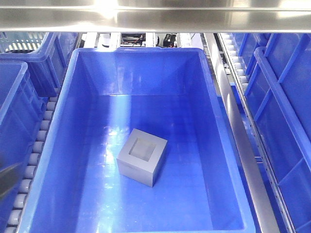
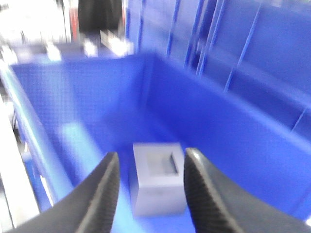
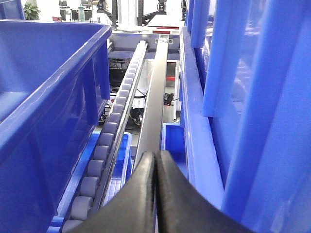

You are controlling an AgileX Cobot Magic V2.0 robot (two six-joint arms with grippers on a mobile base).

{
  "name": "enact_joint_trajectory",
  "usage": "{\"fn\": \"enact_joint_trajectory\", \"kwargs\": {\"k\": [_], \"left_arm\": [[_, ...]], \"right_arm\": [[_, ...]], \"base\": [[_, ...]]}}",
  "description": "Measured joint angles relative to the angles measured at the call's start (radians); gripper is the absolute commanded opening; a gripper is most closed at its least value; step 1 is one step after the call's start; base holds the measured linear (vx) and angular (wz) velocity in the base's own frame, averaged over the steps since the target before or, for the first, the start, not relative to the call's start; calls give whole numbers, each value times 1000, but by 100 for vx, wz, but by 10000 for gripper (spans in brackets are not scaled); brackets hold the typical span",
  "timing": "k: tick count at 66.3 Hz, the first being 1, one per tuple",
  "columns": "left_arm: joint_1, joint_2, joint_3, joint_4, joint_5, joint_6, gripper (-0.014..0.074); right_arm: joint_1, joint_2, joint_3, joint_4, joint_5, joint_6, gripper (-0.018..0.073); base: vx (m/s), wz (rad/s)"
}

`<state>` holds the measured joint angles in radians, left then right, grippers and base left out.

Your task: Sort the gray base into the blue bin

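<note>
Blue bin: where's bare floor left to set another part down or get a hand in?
The blue bin holds only the gray base, just below mid-floor. Free floor: the broad back half toward the far wall, plus strips along the left and right walls. Tightest is the front strip behind the near rim. The left hand hovers open outside the bin, off its left side.

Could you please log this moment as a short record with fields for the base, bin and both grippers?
gray base: on the bin floor, recess facing up, touched by nothing
blue bin: holds only the base
left gripper: open, outside the bin off its left side, empty
right gripper: shut, empty, outside the bin over the roller track
task state: base appears sorted
</note>
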<state>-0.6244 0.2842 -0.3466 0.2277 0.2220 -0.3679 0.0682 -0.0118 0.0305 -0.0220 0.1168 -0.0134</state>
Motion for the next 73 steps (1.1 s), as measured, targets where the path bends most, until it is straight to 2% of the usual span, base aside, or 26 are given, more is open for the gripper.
{"fn": "enact_joint_trajectory", "kwargs": {"k": [9, 20, 42, 73], "left_arm": [[0, -113, 30, -1, 30, 0, 211], [0, -156, 42, -1, 75, 0, -9], [0, -163, 43, -1, 131, 0, -6], [6, -163, 55, -1, 138, -1, -6]], "right_arm": [[0, 0, 0, 0, 0, 0, -9], [0, 0, 0, 0, 0, 0, -9], [0, 0, 0, 0, 0, 0, -9], [0, 0, 0, 0, 0, 0, -9]], "base": [[0, 0], [0, 0], [0, 0], [0, 0]]}}
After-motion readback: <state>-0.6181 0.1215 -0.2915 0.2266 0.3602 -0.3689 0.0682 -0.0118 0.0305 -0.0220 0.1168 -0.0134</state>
